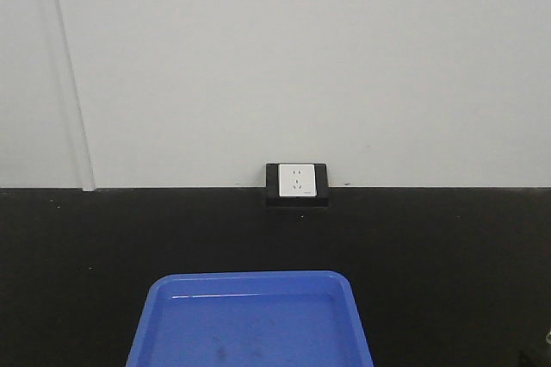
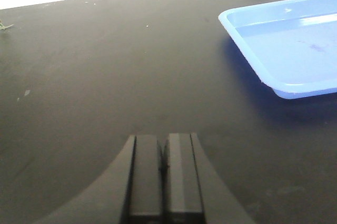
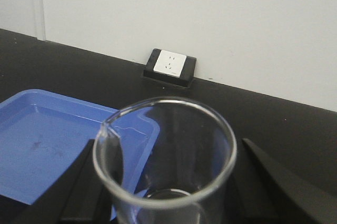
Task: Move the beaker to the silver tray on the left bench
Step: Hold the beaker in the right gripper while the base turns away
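Right wrist-mounted view: right tool (image 3: 166, 203) pinches the beaker (image 3: 164, 166), blue tray (image 3: 31, 145) just beside it, wall socket (image 3: 169, 66) behind on the black counter (image 3: 279, 124); left tool (image 2: 163, 182) is pressed together.

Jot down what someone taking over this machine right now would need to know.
Left hand: shut, empty, over the black bench.
Right hand: a finger on each side of the beaker; grip unclear.
Blue tray beside it; silver tray not in view.
Done: beaker reached.
To do: carry it to the silver tray, set it down.
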Tool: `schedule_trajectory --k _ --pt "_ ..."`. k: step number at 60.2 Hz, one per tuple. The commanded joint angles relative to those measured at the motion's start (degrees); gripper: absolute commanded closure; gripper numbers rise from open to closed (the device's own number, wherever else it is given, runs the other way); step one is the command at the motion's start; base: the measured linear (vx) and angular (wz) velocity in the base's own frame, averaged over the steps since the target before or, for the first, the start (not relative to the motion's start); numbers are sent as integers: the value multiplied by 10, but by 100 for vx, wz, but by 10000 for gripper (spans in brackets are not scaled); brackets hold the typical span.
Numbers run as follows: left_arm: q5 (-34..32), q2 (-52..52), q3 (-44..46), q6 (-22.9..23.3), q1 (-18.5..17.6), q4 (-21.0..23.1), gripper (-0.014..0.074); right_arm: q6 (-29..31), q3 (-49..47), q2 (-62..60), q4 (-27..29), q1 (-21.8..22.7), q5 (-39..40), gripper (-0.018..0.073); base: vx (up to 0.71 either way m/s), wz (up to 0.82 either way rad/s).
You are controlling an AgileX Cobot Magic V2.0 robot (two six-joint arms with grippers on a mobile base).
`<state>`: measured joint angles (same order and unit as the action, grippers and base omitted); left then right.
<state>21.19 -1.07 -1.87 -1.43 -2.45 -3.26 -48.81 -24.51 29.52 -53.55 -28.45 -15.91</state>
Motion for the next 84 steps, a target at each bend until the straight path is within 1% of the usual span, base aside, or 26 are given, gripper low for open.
schedule_trajectory --k 1,22,42,63,84 --pt "-43 -4 -11 1 -4 1 595 1 -18 0 -17 2 27 571 0 1" --pt "-43 -4 -11 1 -4 1 595 1 -18 0 -17 2 27 571 -3 -5" --pt "-43 -4 -11 1 -4 1 595 1 -18 0 -17 2 27 571 -14 -26" --pt "-43 -4 -11 1 -4 1 595 1 -18 0 -17 2 27 571 -24 -21" --pt "-43 -4 -11 1 -4 1 595 1 -18 0 -17 2 26 571 -34 12"
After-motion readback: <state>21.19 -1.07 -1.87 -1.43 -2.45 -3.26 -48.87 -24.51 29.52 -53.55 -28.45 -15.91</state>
